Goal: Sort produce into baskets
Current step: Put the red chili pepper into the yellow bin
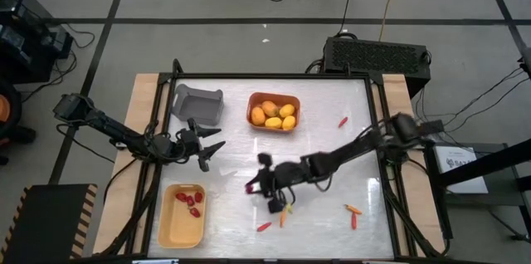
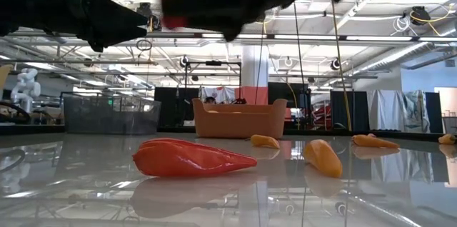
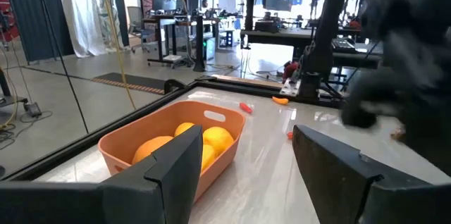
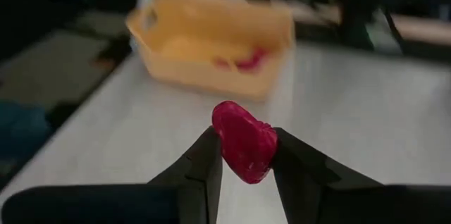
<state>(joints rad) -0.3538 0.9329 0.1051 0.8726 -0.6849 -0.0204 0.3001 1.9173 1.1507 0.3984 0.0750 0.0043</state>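
Table (image 1: 332, 131): white glossy top with a dark frame; both arms reach in from its side edges.
Right gripper (image 1: 253, 185): out over the middle of the tabletop, toward the near edge; its fingers (image 4: 204, 164) are pinched narrow on a red berry (image 4: 244, 141), held clear of the surface.
Left gripper (image 1: 207, 149): hangs by the left edge, between the grey basket and the yellow basket; fingers (image 3: 180, 164) spread apart with nothing between them.
Orange basket (image 1: 274, 111): near the far edge, about mid-width; holds several yellow-orange fruits (image 1: 274, 115).
Grey basket (image 1: 199, 103): far left corner, just left of the orange one.
Yellow basket (image 1: 182, 215): near left corner; a few red berries (image 1: 192, 200) lie in its far end.
Loose peppers: one red piece (image 1: 264, 226) by the near edge, orange ones (image 1: 284, 212) just beside the right gripper, two more (image 1: 353, 212) toward the near right corner, one (image 1: 343, 121) toward the far right.
Writing: a white label (image 1: 459, 161) lies off the right edge, its print too small to read; no brand legible elsewhere.
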